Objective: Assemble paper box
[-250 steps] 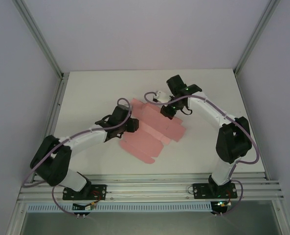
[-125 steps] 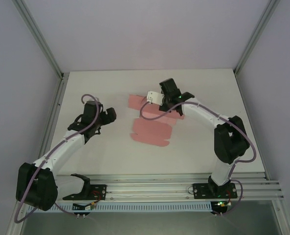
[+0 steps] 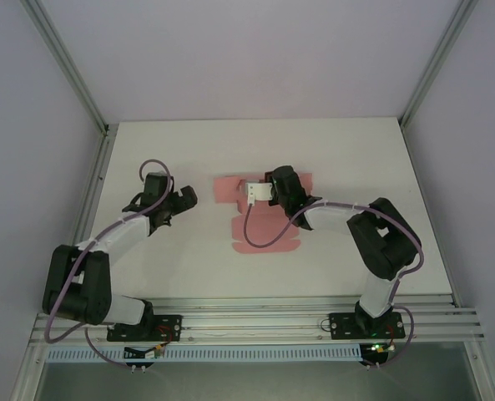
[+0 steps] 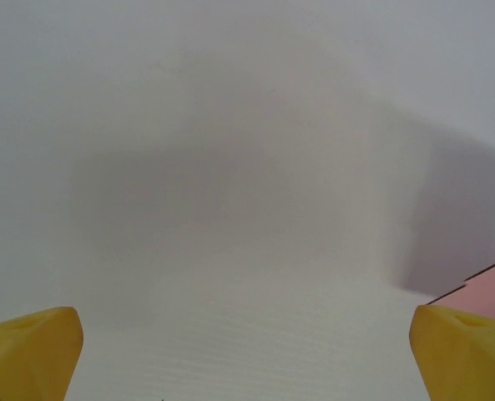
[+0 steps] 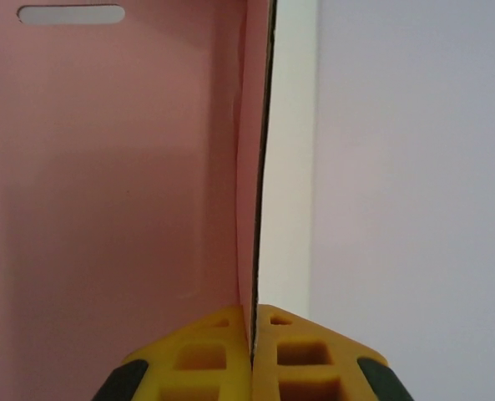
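Observation:
The paper box point(image 3: 268, 221) is a pink die-cut card lying mostly flat at the middle of the white table. My right gripper point(image 3: 274, 194) sits over its far part, shut on one thin panel. In the right wrist view that panel point(image 5: 249, 167) stands edge-on between the yellow fingers point(image 5: 199, 355), pinched at the right gripper point(image 5: 253, 322), and the rest of the card carries a slot point(image 5: 70, 14). My left gripper point(image 3: 180, 203) hovers over bare table left of the card, open and empty. In the left wrist view, a pink corner of the box point(image 4: 491, 284) shows above the right one of the left gripper's point(image 4: 247, 359) wide-apart yellow fingertips point(image 4: 30, 351).
The white table point(image 3: 147, 159) is framed by grey walls and aluminium posts at the back corners. A rail point(image 3: 255, 322) with both arm bases runs along the near edge. The right arm's cable point(image 3: 249, 230) loops over the card.
The left gripper let go, opened fully and drew back to the left. The right gripper moved leftward with its panel, and the card now looks folded smaller.

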